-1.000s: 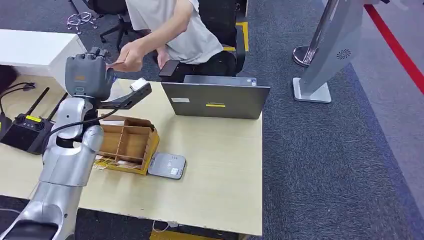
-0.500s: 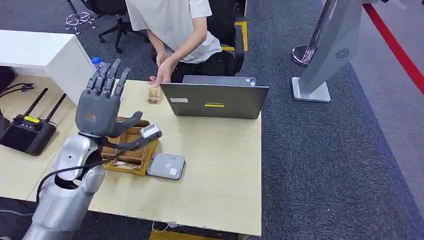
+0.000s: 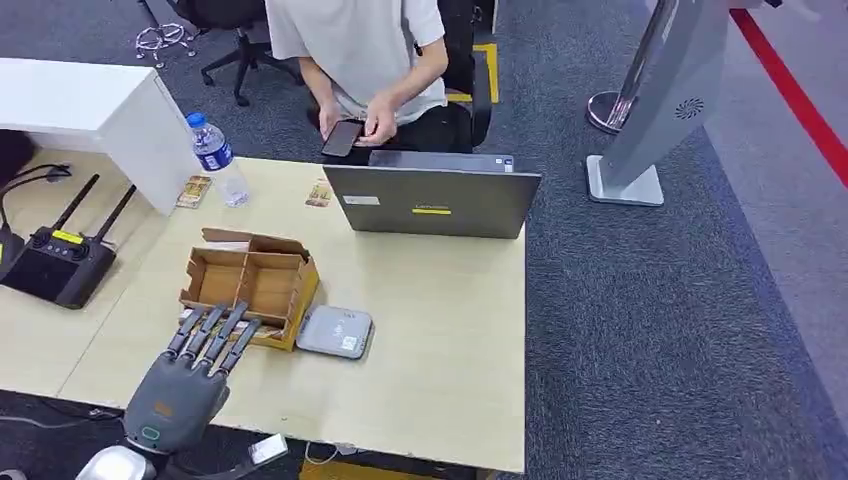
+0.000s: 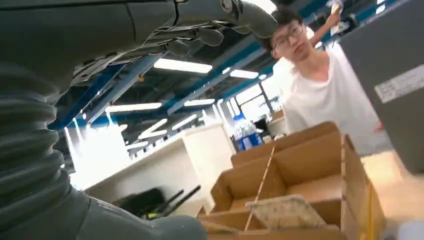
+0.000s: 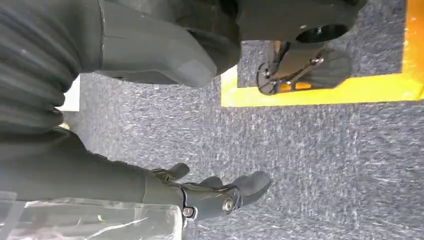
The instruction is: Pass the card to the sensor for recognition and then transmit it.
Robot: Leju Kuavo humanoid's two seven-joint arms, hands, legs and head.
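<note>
From the head view, a pale wooden surface [image 3: 440,330] carries a divided cardboard box [image 3: 252,285] with a flat grey sensor [image 3: 335,332] touching its right side. Behind them stands a grey laptop [image 3: 432,200], and beyond it a seated person in a white shirt [image 3: 365,50] holds a dark phone [image 3: 341,137]. A water bottle [image 3: 216,158] stands near the far left corner, and a black radio unit with antennas [image 3: 58,262] sits at the left. Two small patterned cards lie flat on the far side: one card [image 3: 319,193] just left of the laptop, another card [image 3: 193,190] beside the bottle. The left hand [image 3: 190,375] is at the near edge, empty, fingers straight and spread, their tips reaching the box's front edge.

The left wrist view looks past that hand's fingers [image 4: 220,15] at the box's compartments, the bottle and the person.

The right wrist view shows the right hand [image 5: 210,192] above grey carpet, fingers loosely apart and seemingly empty, though part of it is hidden.
</note>
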